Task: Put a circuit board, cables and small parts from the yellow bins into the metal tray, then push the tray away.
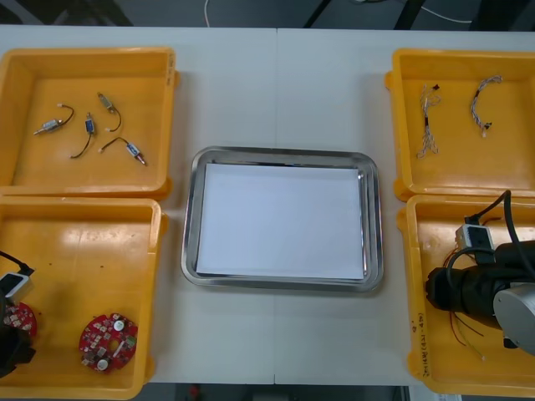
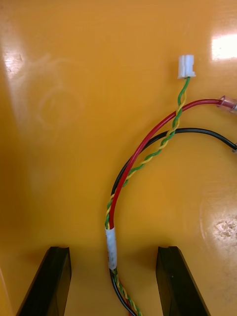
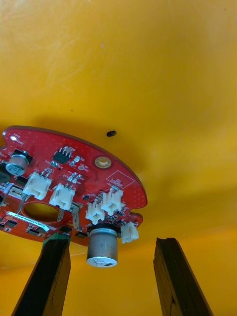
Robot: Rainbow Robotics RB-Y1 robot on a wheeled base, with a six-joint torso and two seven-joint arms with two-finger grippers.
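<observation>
Two grippers hang spread open, grasping nothing: the left gripper (image 3: pixel 111 244) in the yellow bin (image 1: pixel 92 251) at eight o'clock of the white-lined metal tray (image 1: pixel 189 217), a red circuit board (image 3: pixel 69 187) at its fingertips, the right gripper (image 2: pixel 112 249) at four o'clock, astride a red, black and yellow-green cable bundle (image 2: pixel 143 148).

Tray (image 1: pixel 284 154) at frame centre, between four bins. Upper-left bin (image 1: pixel 50 171): small metal parts (image 1: pixel 88 127). Upper-right bin (image 1: pixel 501 177): two cables (image 1: pixel 428 125), side by side. Lower-left bin (image 1: pixel 92 251): two circuit boards (image 1: pixel 108 341), one at the frame's left edge. Lower-right bin (image 1: pixel 435 238): cable bundle (image 2: pixel 112 249), partly under the right arm (image 1: pixel 485 288).
</observation>
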